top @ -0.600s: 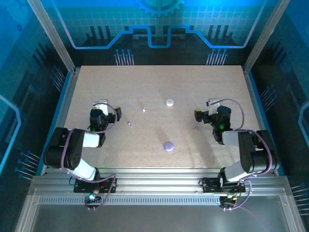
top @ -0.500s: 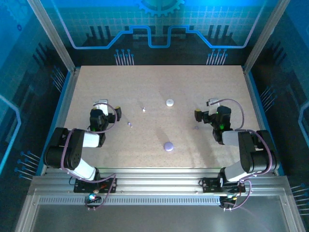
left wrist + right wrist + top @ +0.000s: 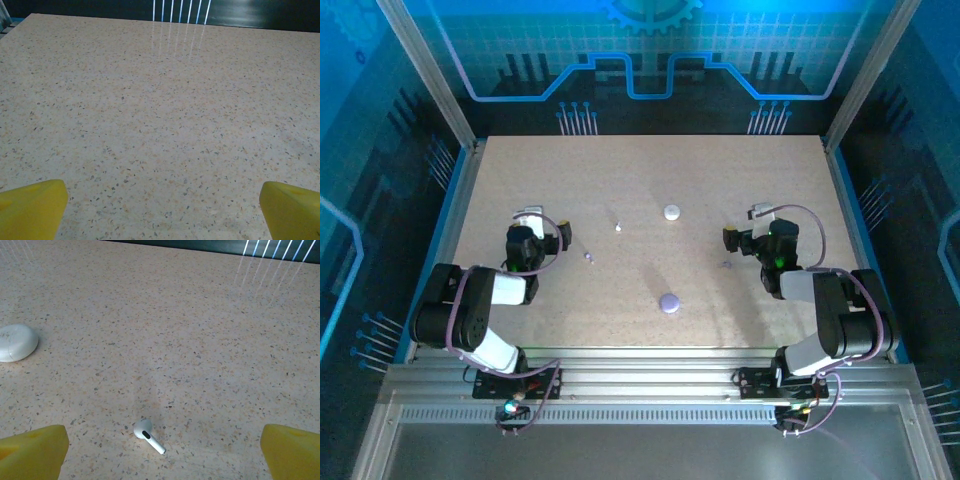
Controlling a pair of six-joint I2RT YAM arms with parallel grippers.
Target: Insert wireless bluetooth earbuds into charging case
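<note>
White glossy stemmed earbud [image 3: 147, 435] lying on its side on the beige speckled tabletop [image 3: 200, 315], just ahead of the right gripper [image 3: 162, 455], jaws spread wide, and well apart from the white pebble-shaped case [image 3: 15, 342]; left gripper [image 3: 162, 210] likewise spread wide.

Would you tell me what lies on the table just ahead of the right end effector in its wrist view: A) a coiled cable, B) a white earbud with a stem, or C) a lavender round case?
B: a stemmed white earbud lies on the table, right of the white case.
</note>
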